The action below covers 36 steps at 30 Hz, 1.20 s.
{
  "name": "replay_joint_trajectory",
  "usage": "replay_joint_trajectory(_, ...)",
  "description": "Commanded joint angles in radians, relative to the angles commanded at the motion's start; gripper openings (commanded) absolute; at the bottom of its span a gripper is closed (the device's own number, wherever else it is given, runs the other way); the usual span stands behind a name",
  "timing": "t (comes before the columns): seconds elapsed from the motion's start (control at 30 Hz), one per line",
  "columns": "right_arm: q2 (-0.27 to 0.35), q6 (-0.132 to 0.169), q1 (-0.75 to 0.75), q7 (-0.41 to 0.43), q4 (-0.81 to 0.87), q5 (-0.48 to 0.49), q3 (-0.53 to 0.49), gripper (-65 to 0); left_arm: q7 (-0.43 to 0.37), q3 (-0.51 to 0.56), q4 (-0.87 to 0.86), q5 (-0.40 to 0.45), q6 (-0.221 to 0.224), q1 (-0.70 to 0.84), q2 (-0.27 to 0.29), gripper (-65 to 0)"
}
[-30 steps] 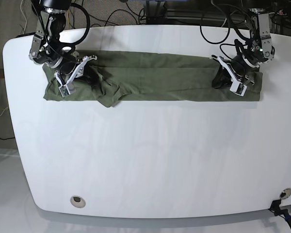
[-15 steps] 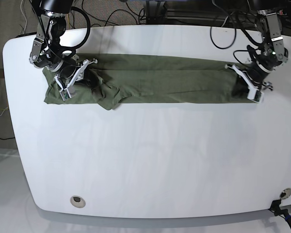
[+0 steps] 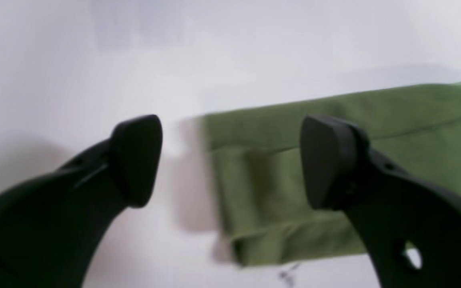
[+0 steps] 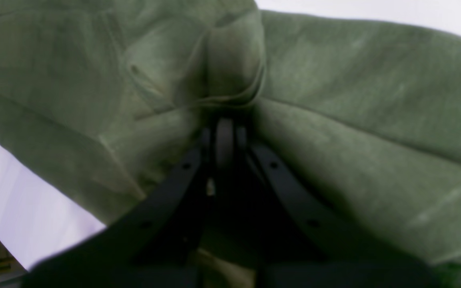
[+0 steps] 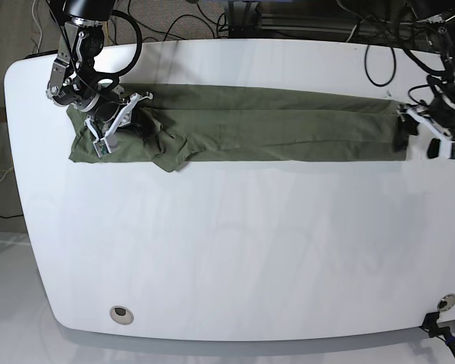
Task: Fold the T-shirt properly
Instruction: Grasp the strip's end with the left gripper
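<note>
The T-shirt [image 5: 250, 125] lies folded in a long band across the far side of the white table [image 5: 235, 250]. The right gripper [image 5: 115, 121] pinches bunched cloth, its fingertips buried in folds. The left gripper [image 5: 425, 136] hangs spread wide at the band's blurred end, holding nothing.

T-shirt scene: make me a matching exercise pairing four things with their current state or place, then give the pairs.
Things:
1. left gripper
2. right gripper
3. T-shirt
4. table

States:
A. white, bearing the cloth
B. jaws open, at the cloth's end edge
C. lies as a long olive band
D. jaws shut on bunched cloth

Pairs: 1-B, 2-D, 3-C, 4-A
</note>
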Motion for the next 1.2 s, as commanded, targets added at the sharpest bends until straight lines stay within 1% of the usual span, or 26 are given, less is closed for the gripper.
replay_joint_trajectory(0.07,0.0,0.0,0.0,0.0,0.0,0.0,0.0,-65.0,0.06,-0.031,-0.011,-0.026,0.0,0.0,-0.015,-13.3)
replay_joint_trajectory(0.13,-0.002,0.0,0.0,0.0,0.0,0.0,0.0,-65.0,0.121,-0.041,-0.048,-0.026,0.0,-0.003,-0.017,-13.5)
replay_joint_trajectory(0.3,-0.002,0.0,0.0,0.0,0.0,0.0,0.0,-65.0,0.178,-0.041,-0.157,-0.025,0.0,-0.043,-0.017,-13.5)
replay_joint_trajectory(0.47,-0.002,0.0,-0.003,0.0,0.0,0.0,0.0,-65.0,0.181,-0.031,-0.186,-0.025,0.0,-0.043,-0.011,-13.5)
replay_joint_trajectory(0.57,-0.002,0.0,-0.005,0.0,0.0,0.0,0.0,-65.0,0.181,0.014,-0.186,-0.026,0.0,-0.043,0.008,-13.5)
replay_joint_trajectory(0.67,-0.002,0.0,-0.005,0.0,0.0,0.0,0.0,-65.0,0.181,0.044,-0.187,-0.026,0.0,-0.043,0.014,-13.5)
replay_joint_trajectory(0.73,-0.002,0.0,-0.005,0.0,0.0,0.0,0.0,-65.0,0.181,0.054,-0.187,-0.026,0.0,-0.043,0.04,-13.5)
replay_joint_trajectory(0.8,-0.002,0.0,-0.005,0.0,0.0,0.0,0.0,-65.0,0.181,0.055,-0.187,-0.026,0.0,-0.043,0.044,-13.5)
replay_joint_trajectory(0.9,-0.002,0.0,-0.005,0.0,0.0,0.0,0.0,-65.0,0.181,0.055,-0.186,-0.026,0.0,-0.043,0.069,-13.5)
replay_joint_trajectory(1.07,-0.002,0.0,-0.005,0.0,0.0,0.0,0.0,-65.0,0.181,0.058,-0.186,-0.026,0.0,-0.044,0.072,-13.5)
replay_joint_trajectory(1.2,-0.002,0.0,-0.005,0.0,0.0,0.0,0.0,-65.0,0.181,0.101,-0.184,-0.026,0.0,-0.044,0.072,-13.5)
